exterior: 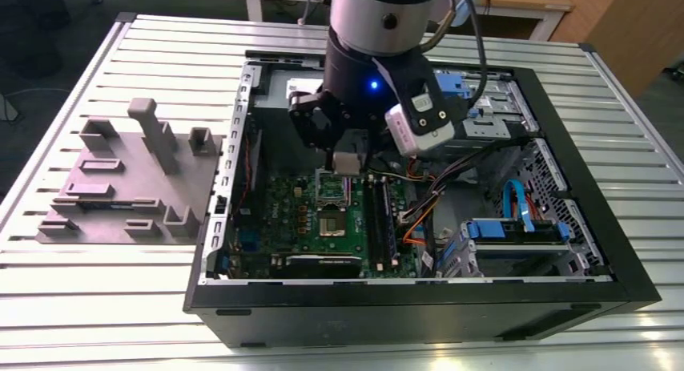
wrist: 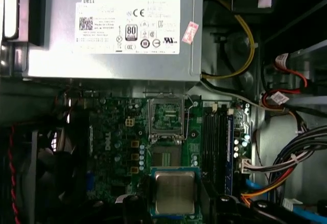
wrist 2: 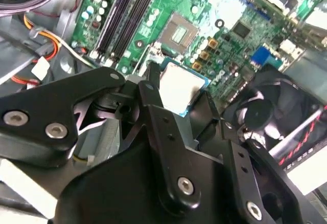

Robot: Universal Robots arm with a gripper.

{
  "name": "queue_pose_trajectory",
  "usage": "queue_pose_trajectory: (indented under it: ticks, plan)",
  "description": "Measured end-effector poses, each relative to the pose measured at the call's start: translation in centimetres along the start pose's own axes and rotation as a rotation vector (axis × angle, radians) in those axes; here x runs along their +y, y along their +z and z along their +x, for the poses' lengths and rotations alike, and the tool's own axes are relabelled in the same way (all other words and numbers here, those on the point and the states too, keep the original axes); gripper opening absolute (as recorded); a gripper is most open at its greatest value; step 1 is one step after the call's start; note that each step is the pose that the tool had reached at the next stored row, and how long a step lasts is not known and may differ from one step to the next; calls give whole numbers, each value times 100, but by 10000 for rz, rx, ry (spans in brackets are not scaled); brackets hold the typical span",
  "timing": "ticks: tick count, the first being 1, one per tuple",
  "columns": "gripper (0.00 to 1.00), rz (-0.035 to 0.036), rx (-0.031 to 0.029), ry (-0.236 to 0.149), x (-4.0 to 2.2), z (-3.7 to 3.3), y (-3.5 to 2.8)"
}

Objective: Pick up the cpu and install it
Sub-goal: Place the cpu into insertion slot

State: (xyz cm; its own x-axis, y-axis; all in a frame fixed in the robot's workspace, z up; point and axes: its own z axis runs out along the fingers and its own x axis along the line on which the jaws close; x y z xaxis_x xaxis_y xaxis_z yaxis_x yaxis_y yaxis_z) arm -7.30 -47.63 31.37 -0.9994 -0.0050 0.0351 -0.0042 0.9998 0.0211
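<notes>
From my console I see the gripper (wrist 2: 180, 95) clamped on the cpu (wrist: 175, 192), with a black finger (wrist: 132, 204) on each of two opposite edges. The chip hangs flat, its dull silver lid up and its blue-green border showing in both wrist views. The tool is inside the open computer case (exterior: 428, 315), low over the green motherboard (wrist: 195, 147). Just ahead of the held chip lies the open socket (wrist: 165, 158) with its gold contact field bare, and past that is the raised load plate (wrist: 166, 117); the cpu is above the board, not seated. To one side of the tool run the long black memory sticks (wrist: 217, 142), and on the other side sits a black fan (wrist 2: 265, 114). Farther from the tool is the grey power supply (wrist: 51, 40), which carries a white label (wrist: 130, 25) crowded with black print and marks, plus a small pink sticker (wrist: 190, 32). White lettering (wrist: 108, 143) runs along the board. Outside the case, well apart from the tool, a grey fixture block (exterior: 128, 195) stands on the slatted table (exterior: 107, 307)
</notes>
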Motion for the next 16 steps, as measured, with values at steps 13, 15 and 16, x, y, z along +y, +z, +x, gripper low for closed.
queue_pose_trajectory:
  ticks: [13, 15, 16]
  plan:
    - [47, 1, 1, 0, -55, -8, 235]
    - [47, 3, 1, 1, -59, -8, 269]
    - [47, 2, 1, 0, -59, -8, 288]
